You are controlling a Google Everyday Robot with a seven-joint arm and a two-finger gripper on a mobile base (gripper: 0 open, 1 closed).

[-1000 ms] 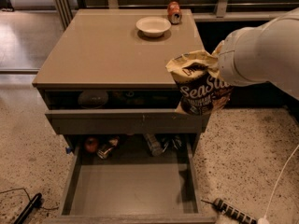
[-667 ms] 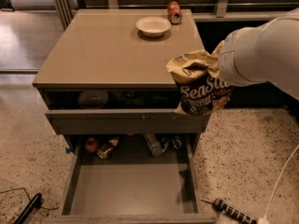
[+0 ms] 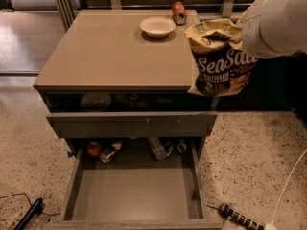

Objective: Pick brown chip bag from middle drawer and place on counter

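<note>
The brown chip bag [image 3: 221, 66], dark brown with a cream top and white "Sea Salt" lettering, hangs in the air beside the counter's right front corner, above the floor. My gripper [image 3: 241, 31] holds its crinkled top, mostly hidden behind my white arm [image 3: 278, 20]. The tan counter [image 3: 115, 51] lies to the bag's left. The middle drawer [image 3: 134, 190] is pulled out below, its grey floor bare at the front.
A white bowl [image 3: 157, 27] and a small orange can [image 3: 179, 12] stand at the counter's back. The upper drawer [image 3: 132, 123] is slightly open. A red item [image 3: 94, 148] and a bottle [image 3: 157, 147] lie at the middle drawer's back. A power strip [image 3: 237, 215] lies on the floor.
The arm has lifted the chip bag up and a little to the right. The bag's bottom now hangs near the level of the counter's front edge.
</note>
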